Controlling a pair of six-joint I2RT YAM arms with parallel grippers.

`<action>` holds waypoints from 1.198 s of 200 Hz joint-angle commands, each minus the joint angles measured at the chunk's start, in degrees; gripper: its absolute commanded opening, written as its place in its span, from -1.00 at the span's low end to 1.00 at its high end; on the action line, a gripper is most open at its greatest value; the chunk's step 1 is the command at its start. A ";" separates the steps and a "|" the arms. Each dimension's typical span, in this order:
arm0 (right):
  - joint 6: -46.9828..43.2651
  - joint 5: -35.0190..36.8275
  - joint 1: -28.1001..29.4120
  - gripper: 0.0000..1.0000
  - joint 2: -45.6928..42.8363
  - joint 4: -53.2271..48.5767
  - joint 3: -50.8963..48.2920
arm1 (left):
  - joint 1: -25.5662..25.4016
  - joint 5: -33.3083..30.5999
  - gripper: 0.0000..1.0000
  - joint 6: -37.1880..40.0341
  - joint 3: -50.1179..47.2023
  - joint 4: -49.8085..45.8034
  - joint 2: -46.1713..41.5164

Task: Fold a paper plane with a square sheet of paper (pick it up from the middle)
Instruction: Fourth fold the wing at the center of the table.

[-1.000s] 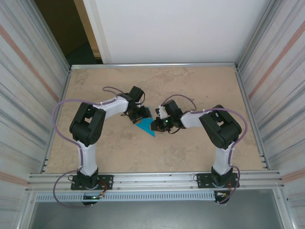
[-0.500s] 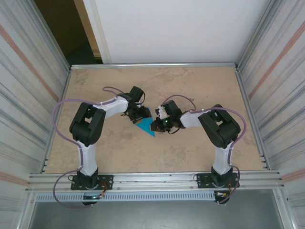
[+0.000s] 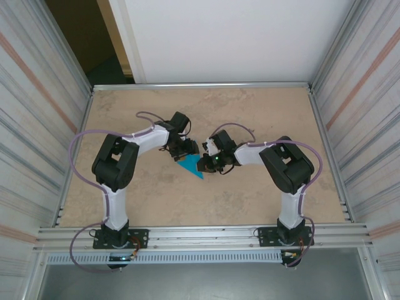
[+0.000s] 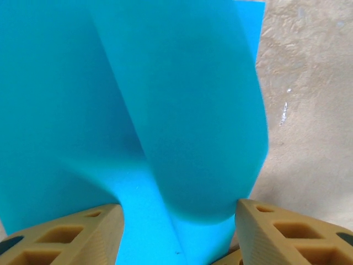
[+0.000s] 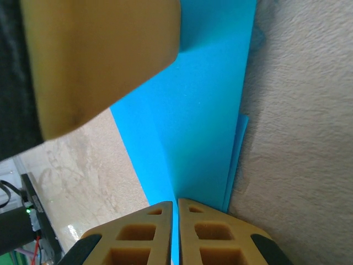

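Where the two arms meet at the middle of the table (image 3: 262, 112), the paper plane (image 3: 191, 166) lies as a teal triangle, its sharp tip toward the near edge. The right gripper (image 5: 175, 203) is closed, its tan fingers pinching a thin edge of the paper in the slit between them. The left gripper (image 4: 177, 205) stands partly open, one finger at each side of a curled flap. The flap touches the finger at the right of that view, but I cannot tell whether the jaws squeeze it. From above, only part of the outline shows, with the grippers facing each other across it. The left wrist view shows the flap bulging off the flat layer beneath. The right wrist view shows a crease, a second layer peeking out beside it, and a tan finger (image 5: 99, 55) of the left gripper close above.
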 commanded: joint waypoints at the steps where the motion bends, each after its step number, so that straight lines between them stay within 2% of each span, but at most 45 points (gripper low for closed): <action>1: -3.75 4.61 0.88 -0.79 2.57 -8.34 1.07 | 1.57 0.76 0.18 2.29 2.33 -2.29 -2.84; 24: -4.57 5.71 1.15 -0.79 2.55 -10.08 1.70 | 4.00 4.09 0.19 1.06 1.03 1.72 -7.27; 44: -5.16 6.12 1.02 -0.80 2.48 -11.53 2.25 | 5.97 7.91 0.15 0.61 -4.13 9.72 -12.08; 65: -5.87 5.76 0.96 -0.81 2.44 -12.39 2.56 | 6.64 12.14 -0.01 1.31 -10.50 19.24 -16.35; 83: -6.20 5.54 0.91 -0.81 2.46 -12.98 2.75 | 6.42 15.77 -0.23 1.40 -14.96 24.83 -17.77; 120: -6.44 4.97 0.69 -0.83 2.83 -13.45 2.92 | 5.59 21.58 -0.57 -0.79 -22.59 35.47 -16.20; 174: -6.06 5.01 0.68 -0.85 3.41 -13.33 3.22 | 4.58 21.99 -0.74 -1.15 -22.82 36.52 -10.65; 239: -6.02 5.45 0.83 -0.86 3.62 -13.82 3.19 | 3.52 19.85 -0.74 -0.92 -20.26 34.43 -7.22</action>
